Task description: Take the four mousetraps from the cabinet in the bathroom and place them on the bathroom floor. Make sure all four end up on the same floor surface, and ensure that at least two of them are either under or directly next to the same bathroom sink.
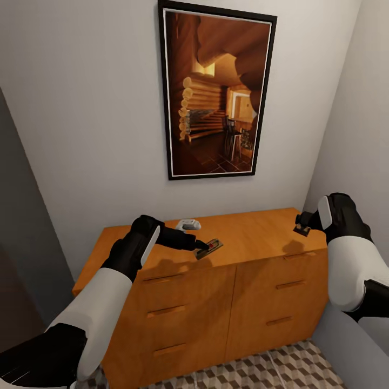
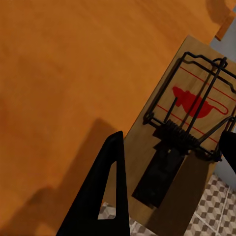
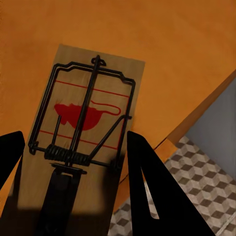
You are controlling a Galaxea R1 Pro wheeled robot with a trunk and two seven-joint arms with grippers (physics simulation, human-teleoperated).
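Evidently nothing sits on the floor (image 1: 302,367) yet: the left gripper (image 1: 201,246) holds a mousetrap (image 1: 209,248) above the cabinet's (image 1: 254,232) near edge and the right gripper (image 1: 302,224) holds a second trap (image 3: 81,142) above its far-right corner, jaws closed, both clamped.

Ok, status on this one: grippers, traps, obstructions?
Left gripper closed on mousetrap above cabinet. Right gripper closed on second trap. Nothing blocking.

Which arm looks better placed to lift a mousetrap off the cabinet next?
Neither: the right gripper already holds one mousetrap above the cabinet; the left gripper has the other mousetrap off-centre.
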